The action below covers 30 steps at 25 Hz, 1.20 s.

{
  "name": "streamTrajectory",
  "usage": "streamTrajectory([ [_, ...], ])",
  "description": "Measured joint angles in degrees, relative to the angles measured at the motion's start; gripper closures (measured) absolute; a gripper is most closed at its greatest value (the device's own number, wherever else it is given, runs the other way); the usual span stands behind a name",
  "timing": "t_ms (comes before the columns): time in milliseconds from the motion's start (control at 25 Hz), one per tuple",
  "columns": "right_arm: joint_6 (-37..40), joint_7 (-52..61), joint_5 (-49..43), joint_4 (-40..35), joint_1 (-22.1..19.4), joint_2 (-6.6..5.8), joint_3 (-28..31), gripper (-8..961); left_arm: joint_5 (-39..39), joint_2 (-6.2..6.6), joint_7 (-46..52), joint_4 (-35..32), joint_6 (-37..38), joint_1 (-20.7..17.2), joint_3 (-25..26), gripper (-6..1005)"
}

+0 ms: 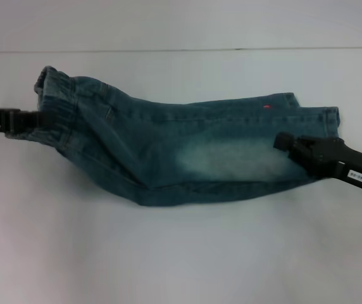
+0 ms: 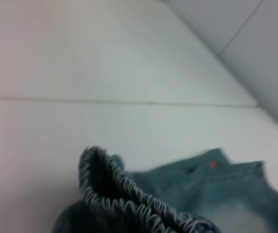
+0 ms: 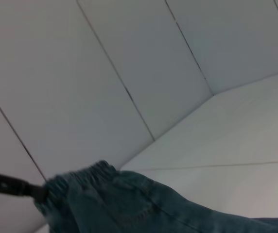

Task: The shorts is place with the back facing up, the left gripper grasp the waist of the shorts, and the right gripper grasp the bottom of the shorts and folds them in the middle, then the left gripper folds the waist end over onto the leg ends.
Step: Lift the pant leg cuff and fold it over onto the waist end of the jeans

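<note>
The blue washed-denim shorts point(image 1: 168, 145) are folded lengthwise and stretched sideways over the white table. My left gripper point(image 1: 32, 120) comes in from the left and is shut on the ruffled elastic waist point(image 1: 51, 95). On the right, my right gripper point(image 1: 285, 142) is shut above the shorts, near the leg ends point(image 1: 323, 120). A pale faded patch lies beside the right claw. The left wrist view shows the waistband point(image 2: 124, 194) close up and the leg hems point(image 2: 236, 170) farther off. The right wrist view shows the shorts point(image 3: 129, 204) and the left gripper point(image 3: 12, 187) beyond them.
The white table point(image 1: 181, 253) spreads on all sides of the shorts. Its back edge meets a pale panelled wall point(image 1: 181, 25) behind them. Nothing else stands on the table in these views.
</note>
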<state>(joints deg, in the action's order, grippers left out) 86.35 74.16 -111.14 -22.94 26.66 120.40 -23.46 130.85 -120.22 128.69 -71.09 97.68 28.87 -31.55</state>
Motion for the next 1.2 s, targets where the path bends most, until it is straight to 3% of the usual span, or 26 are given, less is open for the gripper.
streamTrajectory([
  [400,-8.35,-8.85,0.07,4.62,5.45,0.35,-2.58,904,-6.74,-0.01,2.21,-1.56,4.44,0.41,1.94,910],
  [880,-22.91,-17.53,1.02,17.81,15.69,0.45,-3.32,919,-11.23,-0.12,6.76,-4.67,6.94,1.54,1.54,910],
  [1200,-27.25,-20.16,3.84,24.7,21.77,0.45,-3.17,919,-12.7,-0.86,7.15,-4.72,7.79,2.38,1.45,911],
])
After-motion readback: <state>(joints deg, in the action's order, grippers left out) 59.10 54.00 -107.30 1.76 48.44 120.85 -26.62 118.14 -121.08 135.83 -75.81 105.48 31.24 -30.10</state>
